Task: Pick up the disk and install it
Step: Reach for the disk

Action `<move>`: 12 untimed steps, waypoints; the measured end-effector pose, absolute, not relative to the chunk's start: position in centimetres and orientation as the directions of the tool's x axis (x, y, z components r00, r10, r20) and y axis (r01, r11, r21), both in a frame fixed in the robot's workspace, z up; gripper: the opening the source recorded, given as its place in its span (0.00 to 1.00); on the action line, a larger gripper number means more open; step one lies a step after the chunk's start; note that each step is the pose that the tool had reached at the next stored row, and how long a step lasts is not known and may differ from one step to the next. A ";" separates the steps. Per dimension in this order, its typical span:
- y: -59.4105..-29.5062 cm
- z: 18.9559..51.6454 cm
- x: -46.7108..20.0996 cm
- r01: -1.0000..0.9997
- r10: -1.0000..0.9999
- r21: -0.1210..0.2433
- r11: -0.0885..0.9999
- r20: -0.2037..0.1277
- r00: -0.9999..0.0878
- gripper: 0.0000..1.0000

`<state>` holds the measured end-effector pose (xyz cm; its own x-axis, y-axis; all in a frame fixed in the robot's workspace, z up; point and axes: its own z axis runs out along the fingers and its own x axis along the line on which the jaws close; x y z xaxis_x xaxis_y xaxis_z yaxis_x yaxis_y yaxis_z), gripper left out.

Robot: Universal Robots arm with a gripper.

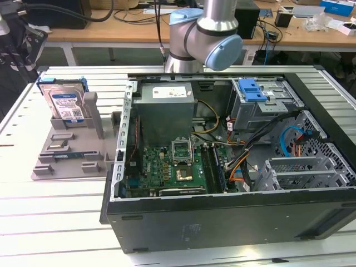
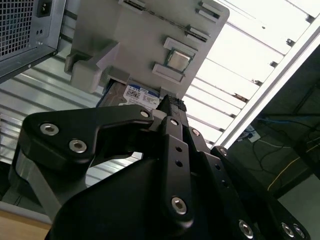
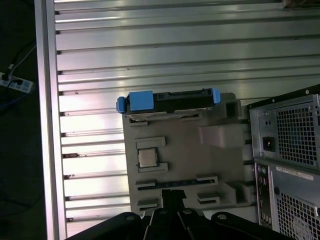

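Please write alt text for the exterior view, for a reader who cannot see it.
The disk, in its blue carrier, stands upright in a grey holder on the slatted table, to the exterior view's left of an open computer case. The robot arm rises behind the case.

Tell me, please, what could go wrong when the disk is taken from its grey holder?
The disk stands upright in a slot of the grey holder; a skewed pull may jam it. The gripper will come near a chip on that holder and might knock it.
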<state>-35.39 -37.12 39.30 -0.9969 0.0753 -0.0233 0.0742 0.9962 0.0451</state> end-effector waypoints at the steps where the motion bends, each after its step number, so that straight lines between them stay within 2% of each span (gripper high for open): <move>1: -37.1 39.3 -35.5 0.074 0.075 0.045 0.996 -0.023 -0.997 0.11; 9: -36.9 39.3 -36.5 0.074 0.075 0.045 0.996 -0.023 -0.997 0.11; 12: -35.9 39.1 -36.8 0.074 0.075 0.045 0.996 -0.023 -0.997 0.11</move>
<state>-36.80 -35.94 39.11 -0.9969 0.0752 -0.0232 0.0741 0.9963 0.0445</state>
